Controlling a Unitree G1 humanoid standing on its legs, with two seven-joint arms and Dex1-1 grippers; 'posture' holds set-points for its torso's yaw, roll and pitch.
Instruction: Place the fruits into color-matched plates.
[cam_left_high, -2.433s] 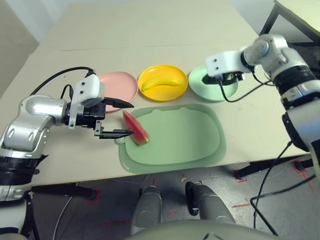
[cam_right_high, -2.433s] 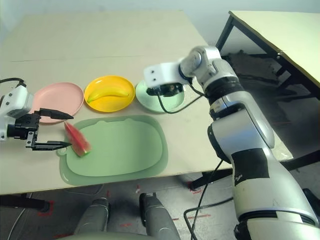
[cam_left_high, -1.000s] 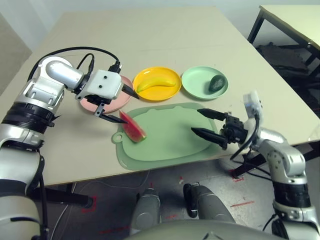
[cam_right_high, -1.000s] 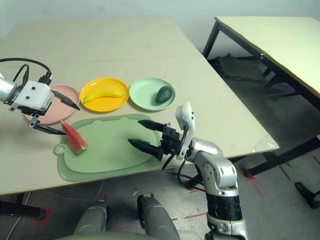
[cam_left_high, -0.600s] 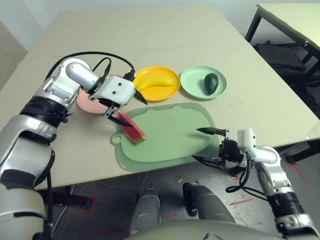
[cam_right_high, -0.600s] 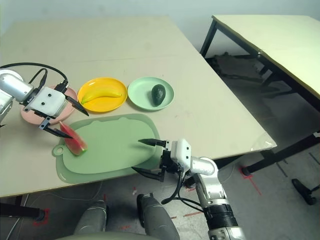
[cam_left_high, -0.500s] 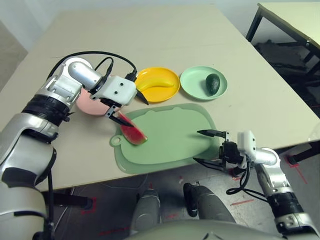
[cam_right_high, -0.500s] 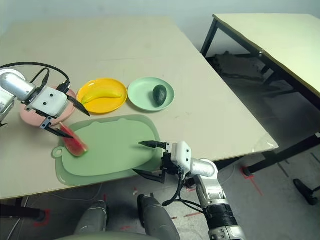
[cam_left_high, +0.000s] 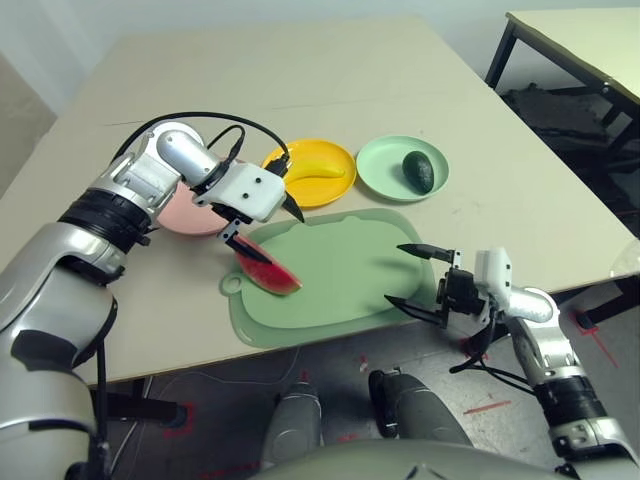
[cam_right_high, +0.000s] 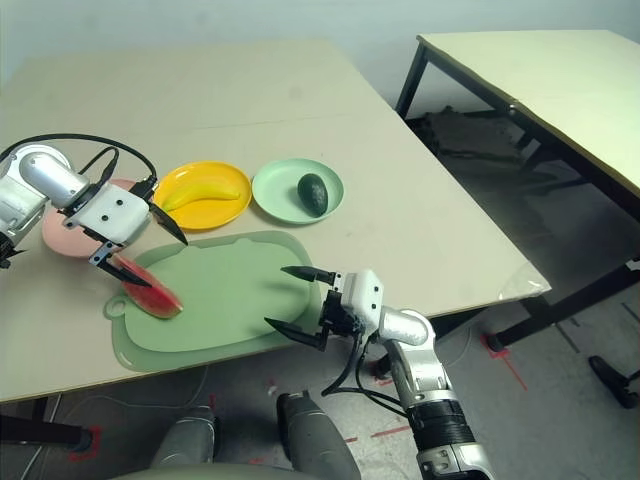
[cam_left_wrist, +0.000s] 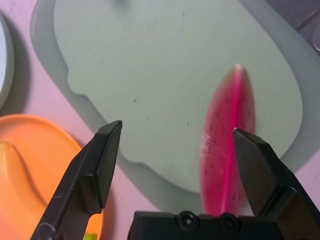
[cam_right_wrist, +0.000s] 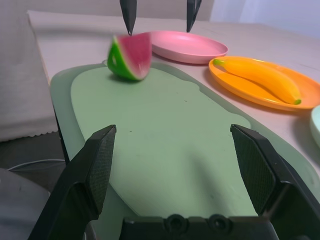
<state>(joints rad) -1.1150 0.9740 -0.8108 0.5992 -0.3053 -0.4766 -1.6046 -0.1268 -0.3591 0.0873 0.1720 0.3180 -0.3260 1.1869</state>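
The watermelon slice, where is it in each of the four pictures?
Left eye view: watermelon slice at the green mat's left end, under the left gripper.
Right eye view: same spot, left end of the mat.
Left wrist view: lying on the mat beside one finger.
Right wrist view: at the mat's far end, near the pink plate.
Shared landmark: the green mat.
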